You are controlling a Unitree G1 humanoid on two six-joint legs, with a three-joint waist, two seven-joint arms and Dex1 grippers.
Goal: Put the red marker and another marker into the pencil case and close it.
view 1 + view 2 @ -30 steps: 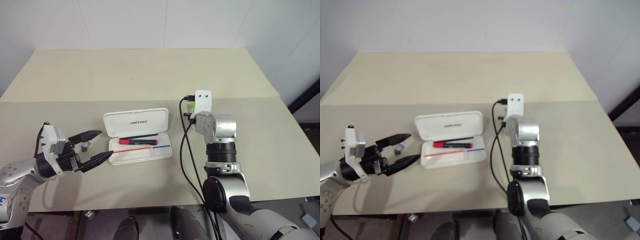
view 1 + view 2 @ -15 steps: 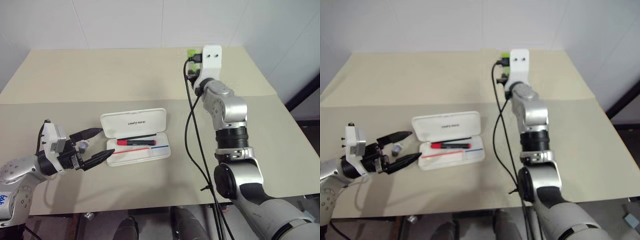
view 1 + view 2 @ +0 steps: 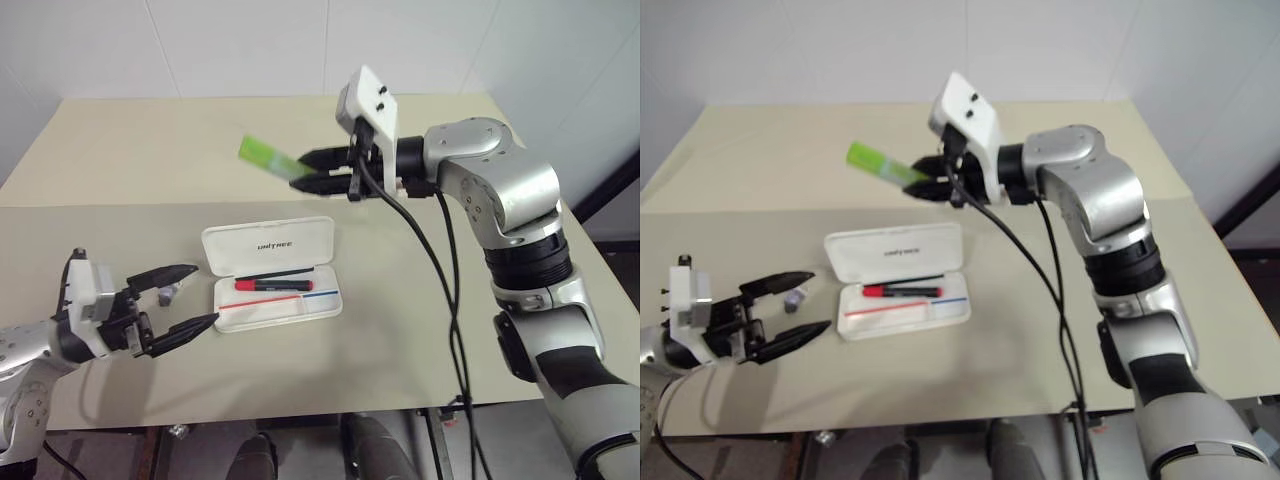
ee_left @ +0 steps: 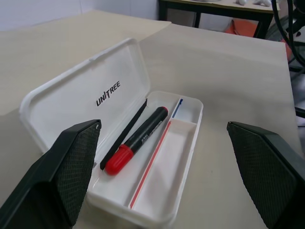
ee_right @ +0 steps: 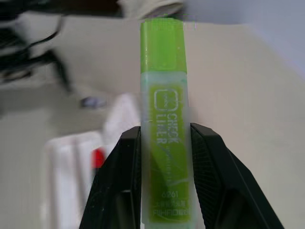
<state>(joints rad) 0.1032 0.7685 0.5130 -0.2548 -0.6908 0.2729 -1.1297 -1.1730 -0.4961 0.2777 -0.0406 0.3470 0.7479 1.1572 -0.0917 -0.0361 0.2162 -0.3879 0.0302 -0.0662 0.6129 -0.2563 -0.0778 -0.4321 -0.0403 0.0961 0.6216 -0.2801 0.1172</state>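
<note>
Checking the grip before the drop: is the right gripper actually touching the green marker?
Touching. The right wrist view shows both fingers of the right gripper pressed against the green marker.

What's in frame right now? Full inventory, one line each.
table: one, beige, under everything.
pencil case: one, white, open on the table, lid tipped back, red and blue stripes on its tray.
red marker: one, red cap with black body, lying in the case tray.
black pen: one, thin, in the tray between the marker and the lid.
green highlighter: one, light green, held in the air above the table behind the case.
small grey object: one, on the table left of the case, too small to identify.
left gripper: black jaws wide open, empty, left of the case.
right gripper: black jaws shut on the highlighter.
</note>
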